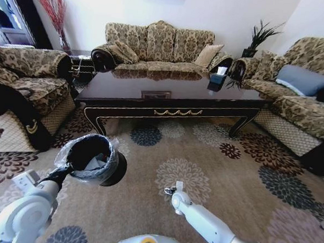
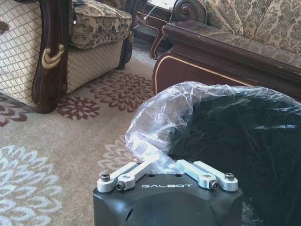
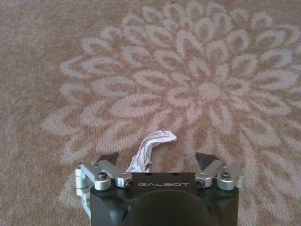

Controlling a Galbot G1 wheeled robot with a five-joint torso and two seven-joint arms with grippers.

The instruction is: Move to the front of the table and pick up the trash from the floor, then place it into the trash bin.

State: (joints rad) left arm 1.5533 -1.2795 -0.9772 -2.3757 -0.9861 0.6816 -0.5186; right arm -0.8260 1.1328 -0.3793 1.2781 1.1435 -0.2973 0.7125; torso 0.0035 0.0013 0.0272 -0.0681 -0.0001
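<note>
Right hand (image 3: 160, 162) spread wide just above a crumpled white paper scrap (image 3: 150, 146) on the carpet (image 3: 56, 56).
From the head camera the scrap lies at 6 o'clock on a cream flower medallion; at 9 o'clock the left hand (image 2: 167, 162) grips the liner rim of the black trash bin (image 1: 96, 159), tilted; the dark coffee table (image 1: 169, 97) spans 12 o'clock.

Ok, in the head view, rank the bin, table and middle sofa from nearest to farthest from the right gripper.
1. Bin: to the left of the right gripper, held up by the left gripper.
2. Table: ahead.
3. Sofa: behind the table.
</note>
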